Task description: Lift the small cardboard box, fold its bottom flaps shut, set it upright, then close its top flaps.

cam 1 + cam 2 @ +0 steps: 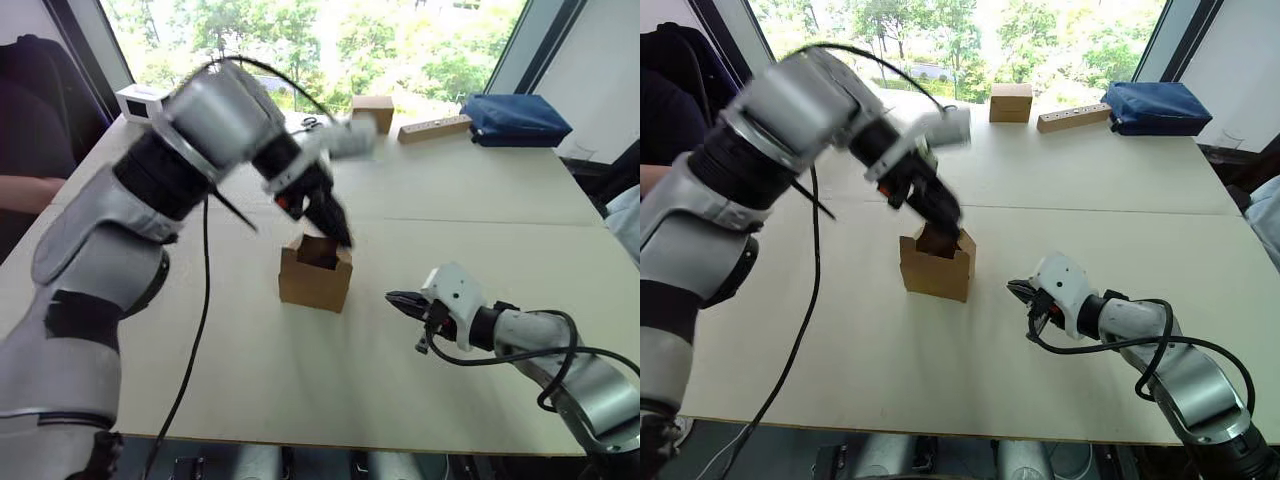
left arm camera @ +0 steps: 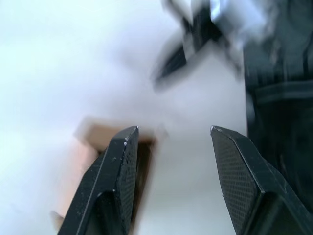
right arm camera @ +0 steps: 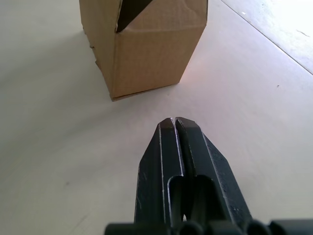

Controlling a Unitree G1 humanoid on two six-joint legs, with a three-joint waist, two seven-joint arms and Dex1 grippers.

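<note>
Small cardboard box [image 1: 315, 272] stands upright mid-table, top open. I move the left gripper [image 1: 335, 222], fingers part open, high above its open flaps; right gripper [image 3: 174, 123], pinched closed, waits beside.

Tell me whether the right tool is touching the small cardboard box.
Apart. In the right wrist view, the shut right tool stops short of the small cardboard box, with bare table visible between them.

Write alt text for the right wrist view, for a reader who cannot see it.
The right gripper, its two black fingers pressed shut, points at the small cardboard box, which stands upright a short way ahead on the pale table. A dark opening shows at the box's top edge.
</note>
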